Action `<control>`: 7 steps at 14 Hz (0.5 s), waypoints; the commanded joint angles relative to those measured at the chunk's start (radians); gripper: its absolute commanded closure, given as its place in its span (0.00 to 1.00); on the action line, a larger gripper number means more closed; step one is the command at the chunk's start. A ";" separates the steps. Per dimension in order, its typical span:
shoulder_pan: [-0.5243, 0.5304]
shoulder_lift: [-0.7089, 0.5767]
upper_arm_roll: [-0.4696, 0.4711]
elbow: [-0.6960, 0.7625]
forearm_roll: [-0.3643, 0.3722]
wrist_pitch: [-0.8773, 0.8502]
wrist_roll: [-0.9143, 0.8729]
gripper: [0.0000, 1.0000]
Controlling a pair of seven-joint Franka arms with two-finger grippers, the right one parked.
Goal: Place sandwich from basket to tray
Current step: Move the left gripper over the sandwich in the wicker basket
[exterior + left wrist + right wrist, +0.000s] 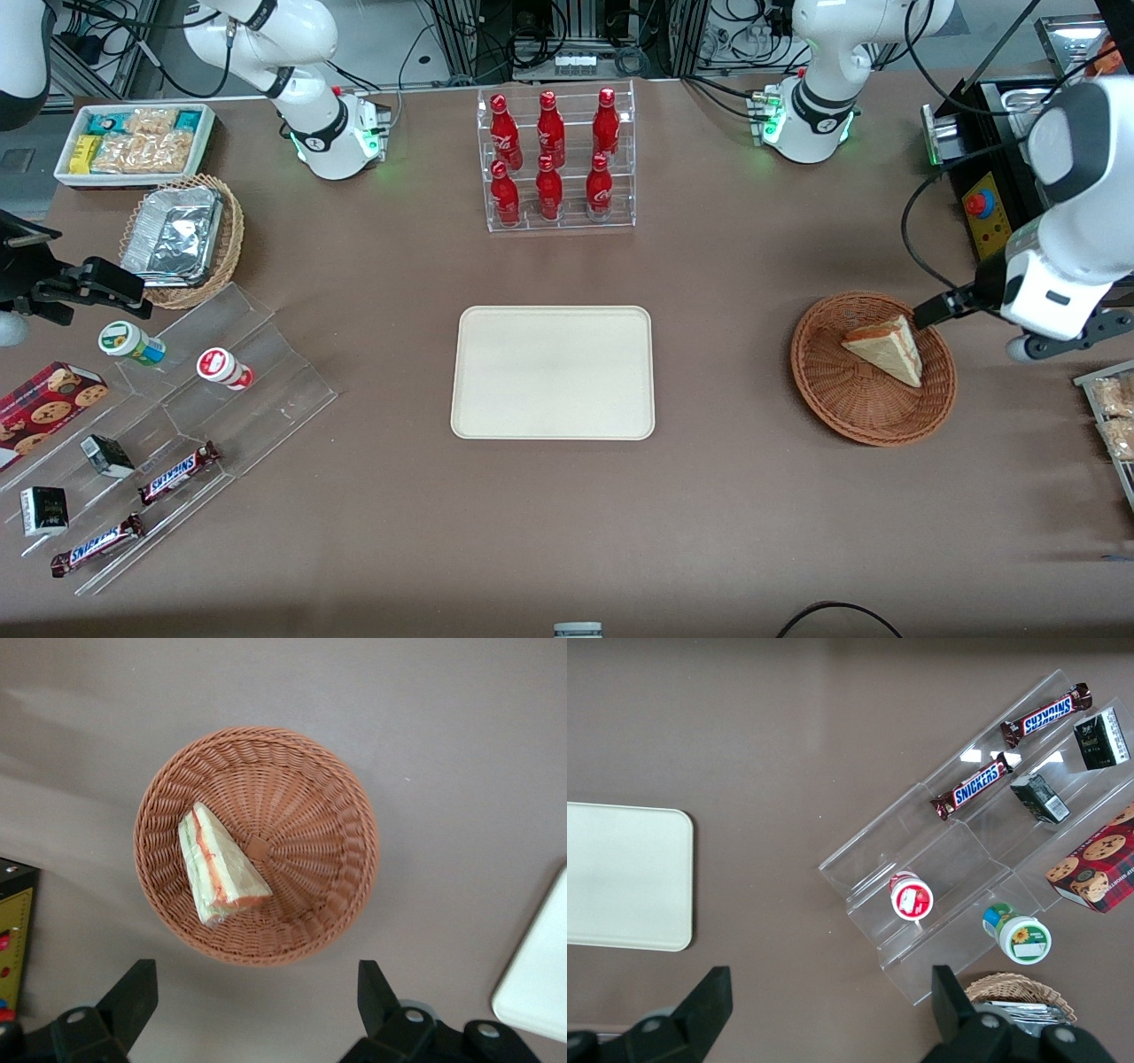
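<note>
One tray (553, 372) is seen at frame centre of the front view, one basket (850, 403) at right, and one sandwich (883, 348) inside the basket, resting against its wall. The gripper (257, 1010) is held above the table beside the basket rim, fingers (131, 999) spread wide, nothing held; the sandwich lies just clear of them.

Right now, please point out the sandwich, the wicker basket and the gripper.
sandwich (217, 870): left wrist view, bread face.
wicker basket (310, 806): left wrist view, woven inner wall.
gripper (257, 1001): left wrist view, midway between open fingertips, above table beside basket.
</note>
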 commanded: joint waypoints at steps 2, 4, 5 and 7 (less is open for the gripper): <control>0.002 0.001 0.019 -0.137 -0.009 0.156 -0.127 0.00; 0.000 0.035 0.046 -0.191 -0.007 0.230 -0.225 0.00; 0.002 0.045 0.048 -0.227 -0.007 0.270 -0.261 0.00; 0.000 0.076 0.086 -0.277 -0.002 0.352 -0.281 0.00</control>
